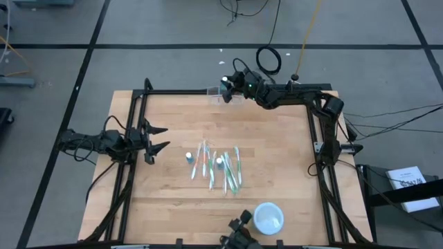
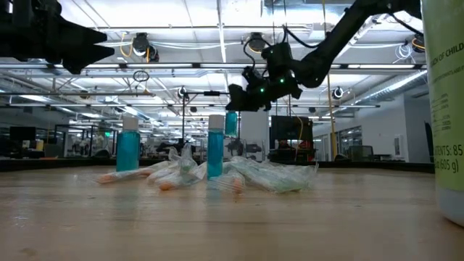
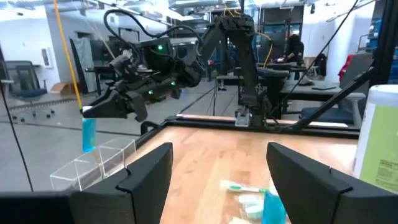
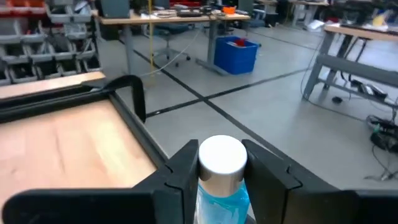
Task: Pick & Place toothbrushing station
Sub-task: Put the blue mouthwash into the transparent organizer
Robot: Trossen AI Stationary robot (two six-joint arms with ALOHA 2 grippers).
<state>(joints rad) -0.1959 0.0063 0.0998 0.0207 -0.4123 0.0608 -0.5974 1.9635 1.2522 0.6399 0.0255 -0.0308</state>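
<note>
Right pincer (image 4: 217, 180) grips a blue bottle (image 4: 222, 186) (smooth white cap).

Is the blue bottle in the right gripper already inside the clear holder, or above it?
Above it. In the left wrist view, the right gripper holds the blue bottle upright, its base just over the clear holder.

We are seeing a pale wood-grain worktop (image 1: 173, 194), a blue bottle (image 4: 222, 186) showing a silvery-white cap, a clear colourless holder cup (image 3: 93, 163), and green-and-white toothbrushes (image 1: 232, 173) lying beside two more blue bottles (image 2: 214, 155).
</note>
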